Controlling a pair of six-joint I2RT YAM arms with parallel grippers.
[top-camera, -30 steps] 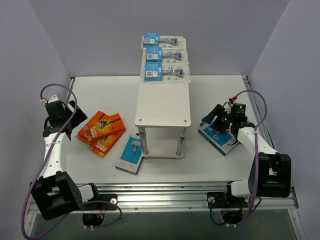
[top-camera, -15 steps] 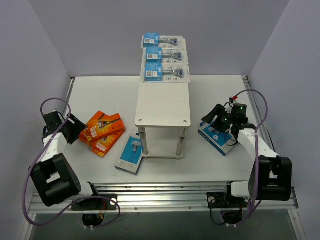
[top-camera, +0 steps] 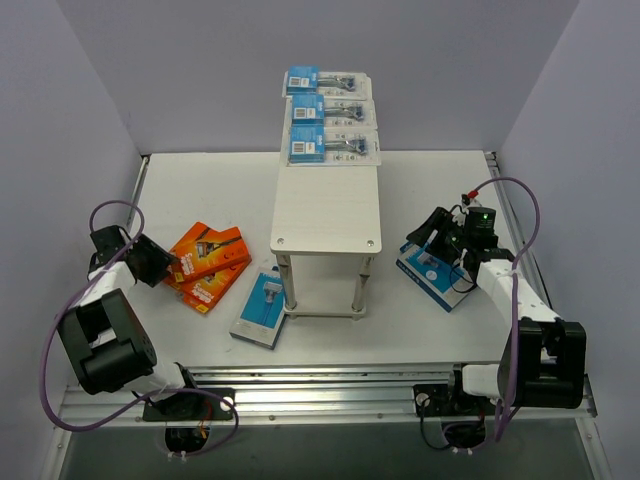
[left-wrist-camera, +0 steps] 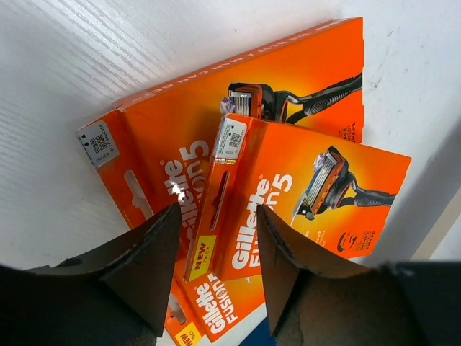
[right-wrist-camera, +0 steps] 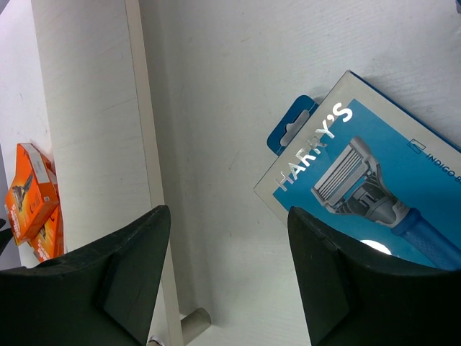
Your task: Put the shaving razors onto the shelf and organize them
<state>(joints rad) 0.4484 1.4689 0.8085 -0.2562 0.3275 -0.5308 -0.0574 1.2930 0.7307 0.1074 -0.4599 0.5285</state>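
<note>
From above, we are looking at the shelf point(top-camera: 328, 205) standing mid-worktop point(top-camera: 220, 185), three blister packs point(top-camera: 333, 115) lying in a row on its far end. The left tool point(top-camera: 165, 262) is hovering low at the left end of the orange boxes point(top-camera: 205, 255), which are lying in a loose stack on the worktop left of the shelf. A blue-card pack point(top-camera: 262, 308) is resting flat by the shelf's near left leg. On the right, the right tool point(top-camera: 430, 240) is hanging over the far corner of a blue box point(top-camera: 432, 275) lying on the worktop. At the left wrist, we are seeing the left tool point(left-wrist-camera: 216, 216) with its jaws parted, gripping nothing. Its dark fingers point(left-wrist-camera: 155, 252) are straddling the barcoded edge of the top orange box point(left-wrist-camera: 317, 187), which is overlapping a second one point(left-wrist-camera: 180, 144). At the right wrist, the right tool point(right-wrist-camera: 227, 216) is standing partly open and empty above the edge of the blue box. The blue box point(right-wrist-camera: 374, 180), picturing a razor, is lying mostly to one side, the shelf point(right-wrist-camera: 86, 144) to the other, and the orange boxes point(right-wrist-camera: 32, 194) are showing beyond it.
</note>
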